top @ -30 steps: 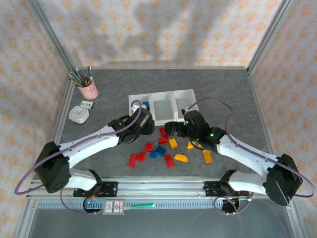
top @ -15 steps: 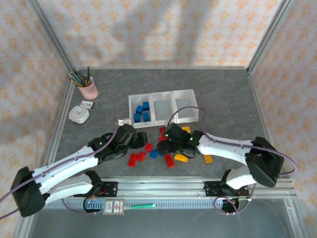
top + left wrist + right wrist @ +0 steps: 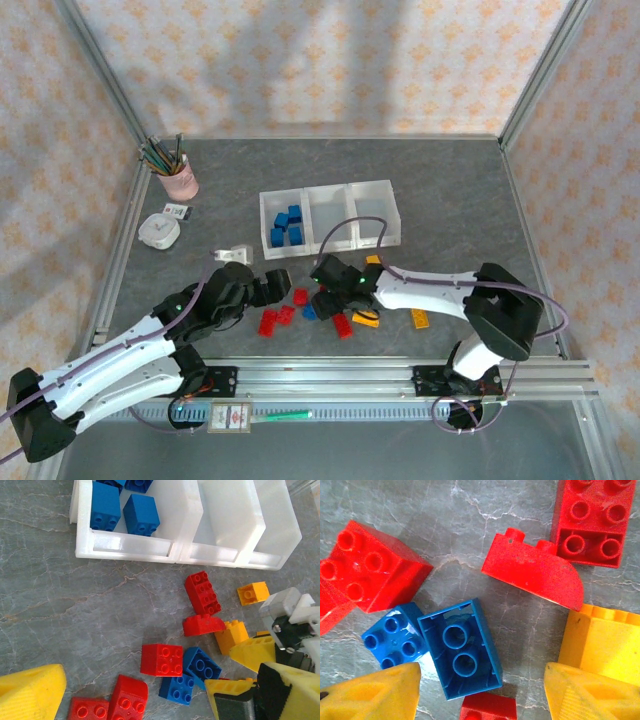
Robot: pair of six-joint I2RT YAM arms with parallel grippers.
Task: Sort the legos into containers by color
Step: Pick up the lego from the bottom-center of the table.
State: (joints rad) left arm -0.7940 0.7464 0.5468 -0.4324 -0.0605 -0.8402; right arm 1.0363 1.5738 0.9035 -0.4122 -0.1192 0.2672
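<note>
Setting, catalogued against the tabletop:

1. Tabletop (image 3: 440, 180): grey with pale marble veining, lying flat under even, soft light.
2. Back wall (image 3: 320, 60): pale pink paper with an orange floral repeat, rising behind the tabletop's far edge, with broad dim shadows falling across it.
3. Left wall (image 3: 50, 150) and right wall (image 3: 590, 150): same paper, flanking the tabletop.
4. Two aluminium posts (image 3: 100, 75): slanting up from the tabletop's far corners.
5. Aluminium rail (image 3: 330, 375): running along the tabletop's near edge.
6. Pink pencil cup (image 3: 177, 182): standing at the tabletop's far-left corner.
</note>
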